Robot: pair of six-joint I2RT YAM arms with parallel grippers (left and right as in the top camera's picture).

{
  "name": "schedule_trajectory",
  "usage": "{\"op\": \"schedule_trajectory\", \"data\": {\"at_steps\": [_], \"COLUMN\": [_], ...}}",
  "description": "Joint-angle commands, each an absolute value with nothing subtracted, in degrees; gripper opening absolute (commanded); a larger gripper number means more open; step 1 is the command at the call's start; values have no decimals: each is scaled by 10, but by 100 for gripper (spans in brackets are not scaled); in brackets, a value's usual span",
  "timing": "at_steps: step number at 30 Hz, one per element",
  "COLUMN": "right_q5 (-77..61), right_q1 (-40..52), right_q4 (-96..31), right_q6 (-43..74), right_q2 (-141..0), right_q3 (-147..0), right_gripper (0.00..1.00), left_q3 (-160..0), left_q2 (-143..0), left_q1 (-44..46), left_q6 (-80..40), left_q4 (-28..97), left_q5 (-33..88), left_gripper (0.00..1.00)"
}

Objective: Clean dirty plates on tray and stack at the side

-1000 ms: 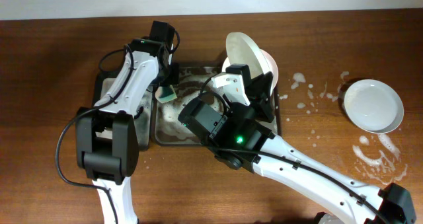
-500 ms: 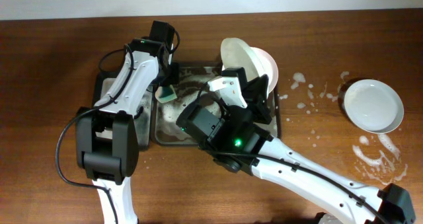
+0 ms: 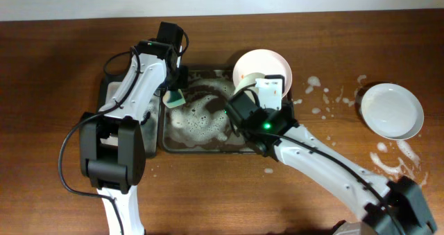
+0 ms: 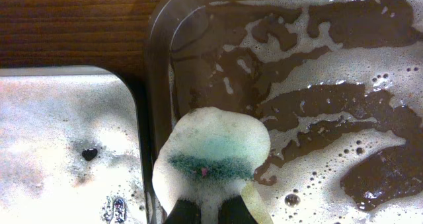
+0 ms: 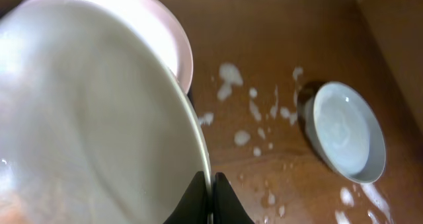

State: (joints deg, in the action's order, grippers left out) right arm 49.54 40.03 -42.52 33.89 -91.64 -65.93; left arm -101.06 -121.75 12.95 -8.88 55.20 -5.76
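My right gripper (image 5: 210, 184) is shut on the rim of a white plate (image 5: 92, 112), held tilted over the right end of the foamy dark grey tray (image 3: 208, 146); the plate shows from above too (image 3: 258, 67). Another white plate (image 5: 173, 42) lies under it at the tray's right end. A pale grey-blue plate (image 3: 392, 110) lies on the foam-spattered wood at the right, also in the right wrist view (image 5: 347, 131). My left gripper (image 4: 210, 214) is shut on a green-and-white sponge (image 4: 213, 151) at the tray's left rim.
A smaller foamy tray (image 4: 66, 145) lies left of the big tray. White foam splashes (image 3: 326, 100) dot the wood between the tray and the grey-blue plate.
My right arm has come down, and the held plate has tipped from near upright toward flat. The foamy tray floor now shows. The left arm has not moved.
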Motion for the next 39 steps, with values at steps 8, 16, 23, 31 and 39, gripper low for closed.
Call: {"op": "schedule_trajectory", "data": {"at_steps": [8,16,23,31,39], "right_q5": [682,453,481,743,837], "right_q1": [397,260,257,439,444], "right_q4": [-386,-395,-349,-62,54], "right_q6": [348,302,97,-403,-331], "right_q2": [-891,-697,-690,-782,-796], "right_q3": [-622,-627,-627,-627,-627], "right_gripper": [4,4,4,4,4], "left_q3": [-1010,-1010,-1010,-1010,-1010], "left_q2": [-1219,-1219,-1219,-1219,-1219], "left_q1": [130,130,130,130,130], "left_q6": [-96,-96,-96,-96,-96], "left_q4": [552,548,547,547,547], "left_q5": [-51,-51,-52,-52,-53], "left_gripper": [1,1,1,1,1]}}
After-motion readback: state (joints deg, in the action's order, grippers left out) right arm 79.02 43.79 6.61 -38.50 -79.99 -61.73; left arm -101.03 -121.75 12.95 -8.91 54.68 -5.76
